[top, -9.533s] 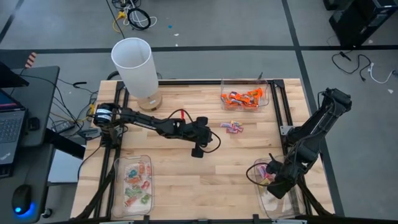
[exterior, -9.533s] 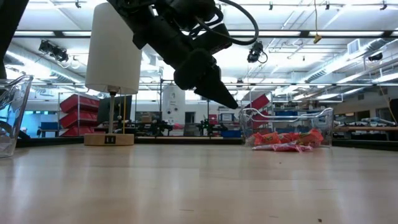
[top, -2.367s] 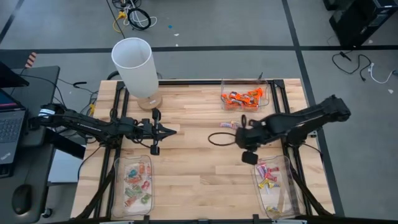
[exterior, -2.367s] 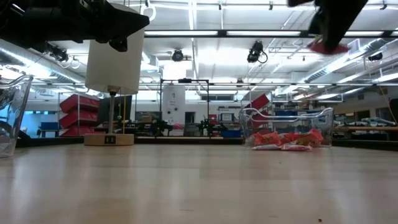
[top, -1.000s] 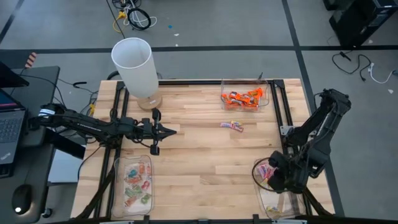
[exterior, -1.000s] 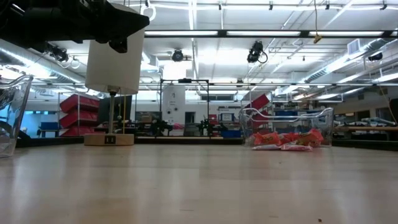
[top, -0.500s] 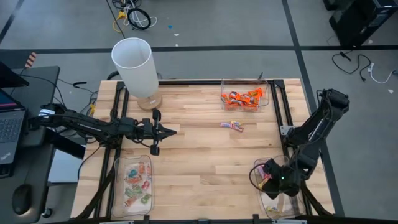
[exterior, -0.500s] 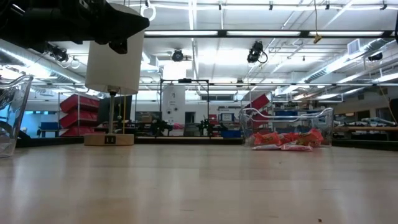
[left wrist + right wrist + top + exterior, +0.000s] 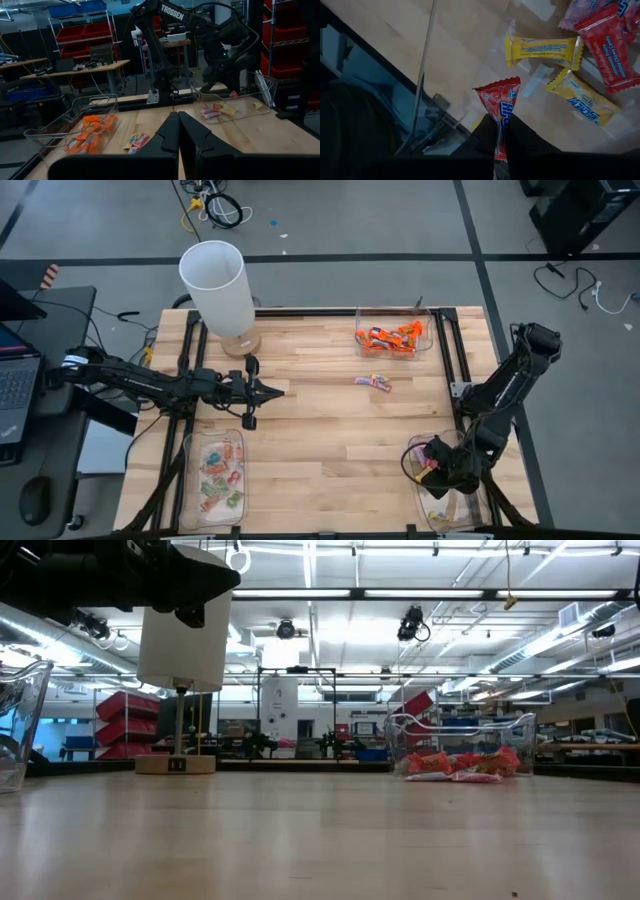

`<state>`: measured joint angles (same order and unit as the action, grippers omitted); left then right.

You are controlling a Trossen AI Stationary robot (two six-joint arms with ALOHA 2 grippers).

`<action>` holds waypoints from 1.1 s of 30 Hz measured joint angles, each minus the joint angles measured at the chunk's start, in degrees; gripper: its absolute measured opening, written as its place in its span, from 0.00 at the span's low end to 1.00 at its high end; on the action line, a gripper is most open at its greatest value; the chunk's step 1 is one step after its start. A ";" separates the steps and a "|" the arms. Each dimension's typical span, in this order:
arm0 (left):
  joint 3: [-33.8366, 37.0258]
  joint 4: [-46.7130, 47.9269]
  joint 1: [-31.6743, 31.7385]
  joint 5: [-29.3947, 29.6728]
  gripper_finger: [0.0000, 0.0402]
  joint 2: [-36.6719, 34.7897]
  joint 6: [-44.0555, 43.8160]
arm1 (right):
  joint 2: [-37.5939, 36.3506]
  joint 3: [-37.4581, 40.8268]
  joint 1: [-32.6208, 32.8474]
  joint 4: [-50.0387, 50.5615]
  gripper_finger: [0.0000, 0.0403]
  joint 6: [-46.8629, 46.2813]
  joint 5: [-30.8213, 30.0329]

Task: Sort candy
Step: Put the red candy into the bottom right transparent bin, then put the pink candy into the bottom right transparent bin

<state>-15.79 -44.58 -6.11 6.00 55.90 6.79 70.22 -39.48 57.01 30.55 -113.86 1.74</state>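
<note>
The right arm folds down at four o'clock, its right gripper (image 9: 500,131) pinching a red candy (image 9: 501,102) over the clear tray (image 9: 424,498), barely lower than before. The left gripper (image 9: 178,131), closed and empty, stays at nine o'clock.

left hand (image 9: 268,389) – shut, idle | right hand (image 9: 500,131) – pinched, lowered

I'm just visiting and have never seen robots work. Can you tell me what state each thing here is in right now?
Left gripper: shut, empty, waiting above the table's left side.
Right gripper: shut on a red candy, over the right tray.
Right tray: holds yellow and red candies.
Far tray: holds orange candies.
Left tray: holds mixed candies.
Loose candy: lying unsorted on the table.
</note>
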 joint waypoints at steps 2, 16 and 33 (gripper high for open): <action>0.00 0.00 0.00 -0.02 0.01 0.00 0.00 | 0.00 0.34 0.00 -0.44 0.08 0.00 0.00; 0.00 -0.02 -0.01 -0.02 0.01 -0.01 0.00 | 0.00 0.78 -0.02 -1.80 0.20 1.04 0.75; 0.00 -0.04 -0.01 0.00 0.01 0.00 0.00 | -7.50 0.71 -0.18 -11.61 0.18 0.46 -3.21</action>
<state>-15.79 -44.62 -6.12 6.00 55.90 6.79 62.72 -38.76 56.83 18.94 -113.40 -1.48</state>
